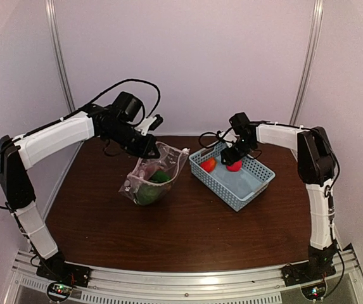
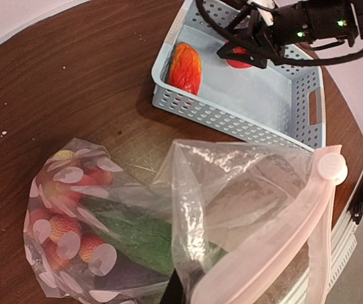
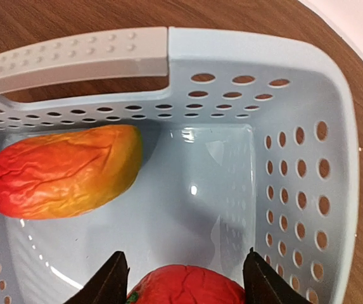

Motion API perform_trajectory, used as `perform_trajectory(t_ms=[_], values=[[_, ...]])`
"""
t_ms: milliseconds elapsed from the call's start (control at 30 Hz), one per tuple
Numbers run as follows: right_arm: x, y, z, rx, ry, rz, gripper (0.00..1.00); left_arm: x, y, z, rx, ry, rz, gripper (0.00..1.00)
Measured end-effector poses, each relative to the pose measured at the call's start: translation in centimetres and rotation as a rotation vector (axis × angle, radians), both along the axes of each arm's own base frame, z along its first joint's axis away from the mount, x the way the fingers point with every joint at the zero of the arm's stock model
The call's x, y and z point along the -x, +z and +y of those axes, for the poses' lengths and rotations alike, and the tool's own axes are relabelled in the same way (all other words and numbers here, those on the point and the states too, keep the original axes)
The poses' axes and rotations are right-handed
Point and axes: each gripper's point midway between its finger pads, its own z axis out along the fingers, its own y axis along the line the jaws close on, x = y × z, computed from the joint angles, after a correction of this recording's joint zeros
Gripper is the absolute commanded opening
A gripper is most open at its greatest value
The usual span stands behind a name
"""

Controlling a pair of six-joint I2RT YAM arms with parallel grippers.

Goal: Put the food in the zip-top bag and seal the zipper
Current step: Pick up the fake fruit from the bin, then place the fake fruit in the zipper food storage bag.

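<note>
The clear spotted zip-top bag (image 1: 152,177) stands left of centre with red strawberries (image 2: 64,228) and a green vegetable (image 2: 137,231) inside. My left gripper (image 1: 152,147) is shut on the bag's mouth edge and holds it up and open. Only one dark finger (image 2: 173,290) shows behind the plastic. The pale pink zipper (image 2: 295,215) runs along the mouth, with its slider (image 2: 331,166) at the end. My right gripper (image 3: 186,269) is in the light blue basket (image 1: 244,190), shut on a red tomato (image 3: 187,288). An orange-red fruit (image 3: 61,171) lies in the basket's far corner.
The basket (image 2: 295,114) stands right of the bag on the dark wooden table (image 1: 187,228). White walls close the back and sides. The right arm's cables (image 2: 333,54) hang over the basket.
</note>
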Motion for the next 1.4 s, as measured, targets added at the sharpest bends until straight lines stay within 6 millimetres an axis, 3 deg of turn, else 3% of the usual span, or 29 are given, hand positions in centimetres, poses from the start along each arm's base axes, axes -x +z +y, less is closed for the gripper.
perform_trajectory(t_ms=[167,367,533,700,867,1000,1133,1267,1400], values=[[1.6,4.9,-0.4,-0.036,0.008,-0.06,0.53,0.0,-0.2,-0.2,0.01,-0.007,0.0,0.0],[4.3,13.0,0.6,-0.178,0.079,-0.166,0.52,0.0,-0.3,-0.4,0.021,-0.012,-0.003,0.0],[6.8,16.9,1.9,-0.284,0.158,-0.194,0.51,0.0,-0.1,-0.8,0.038,-0.019,-0.002,0.0],[10.8,20.8,4.9,-0.401,0.308,-0.227,0.52,0.0,0.2,-1.1,0.061,-0.027,0.001,0.0],[17.6,24.6,11.7,-0.495,0.586,-0.288,0.52,0.2,0.2,-1.4,0.075,-0.037,0.01,0.0],[22.3,26.3,17.4,-0.559,0.794,-0.282,0.52,0.1,0.1,-1.5,0.084,-0.038,0.007,0.0],[25.0,26.1,20.8,-0.594,0.912,-0.256,0.52,0.2,-0.1,-1.6,0.087,-0.039,0.011,0.0],[25.8,25.2,22.9,-0.599,0.976,-0.249,0.51,0.3,0.2,-1.7,0.098,-0.047,0.012,0.0],[25.1,23.7,24.3,-0.591,0.995,-0.25,0.51,0.4,0.5,-1.9,0.106,-0.055,0.012,0.0]])
